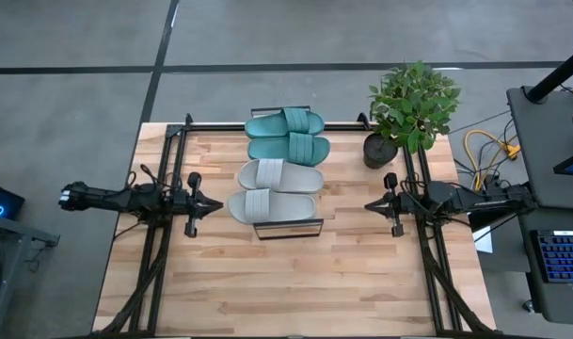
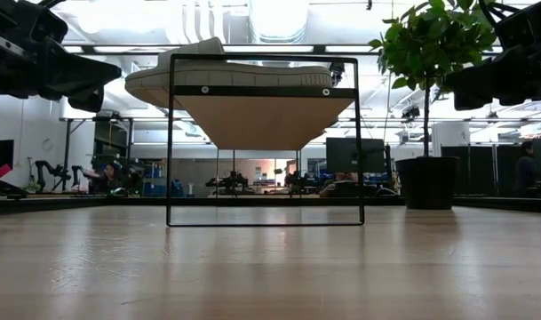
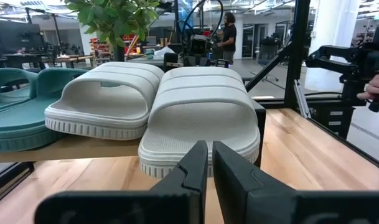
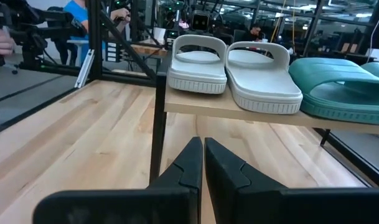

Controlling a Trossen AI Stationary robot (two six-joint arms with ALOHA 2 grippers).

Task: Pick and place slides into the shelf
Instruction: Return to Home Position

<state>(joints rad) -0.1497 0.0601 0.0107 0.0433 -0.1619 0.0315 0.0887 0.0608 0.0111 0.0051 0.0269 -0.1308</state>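
All the slides lie side by side, soles down, on the shelf's wooden top point(image 4: 239, 107), in the middle of the table. The teal-green pair point(image 1: 286, 135) takes the far end and the light grey pair point(image 1: 275, 190) the near end. The nearest grey slide point(image 3: 201, 115) juts past the plank's edge on the left. My left gripper point(image 1: 215, 204) hovers level to the left of the shelf, shut and holding nothing, pointing at the grey pair. My right gripper point(image 1: 369, 203) hovers level on the right, also shut and holding nothing.
A potted plant point(image 1: 408, 108) stands at the table's far right corner. Black frame rails point(image 1: 159, 254) run along both table sides under the arms. Bare tabletop point(image 1: 286, 292) lies in front of the shelf. A person's hand point(image 3: 377, 87) shows beyond the table.
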